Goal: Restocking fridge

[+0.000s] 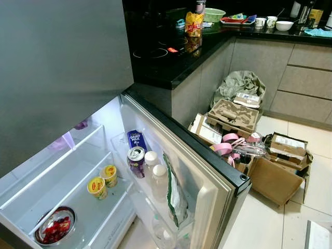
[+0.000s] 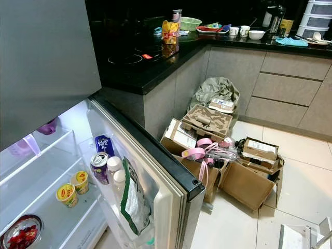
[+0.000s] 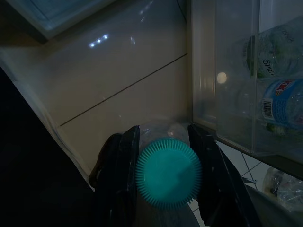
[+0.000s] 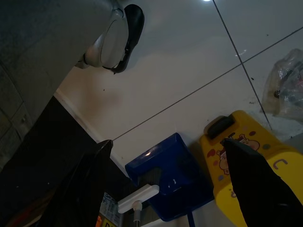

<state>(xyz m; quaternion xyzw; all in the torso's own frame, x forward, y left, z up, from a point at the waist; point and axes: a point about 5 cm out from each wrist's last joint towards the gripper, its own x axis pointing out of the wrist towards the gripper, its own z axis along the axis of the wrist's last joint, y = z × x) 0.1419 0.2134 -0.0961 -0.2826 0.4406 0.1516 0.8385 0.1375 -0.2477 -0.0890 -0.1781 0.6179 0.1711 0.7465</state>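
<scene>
Fridge (image 1: 171, 135) at lower left is part stocked; left claw (image 3: 163, 172) grips a bottle (image 3: 168, 172) not yet shelved; right claw (image 4: 165, 184) hangs open.

Kitchen, pale glossy floor tiles (image 1: 270, 218) with thin dark grout lines, ceiling light reflecting off them. Black countertop (image 1: 171, 62) runs in an L along grey handleless cabinets (image 2: 290, 88); induction hob (image 1: 150, 52) set into it. Counter carries a yellow snack bag (image 1: 194, 23), green bowl (image 1: 213, 14), white cups (image 1: 265, 22) and white bowl (image 1: 284, 25). Heap of opened cardboard boxes (image 1: 275, 171) with moulded pulp trays (image 1: 233, 115) and pink items sits on the floor against the cabinet corner. A blue dustpan (image 4: 165, 179) and yellow child's stool (image 4: 251, 161) lie on the floor between and beyond the right gripper's fingers (image 4: 255, 179).
</scene>
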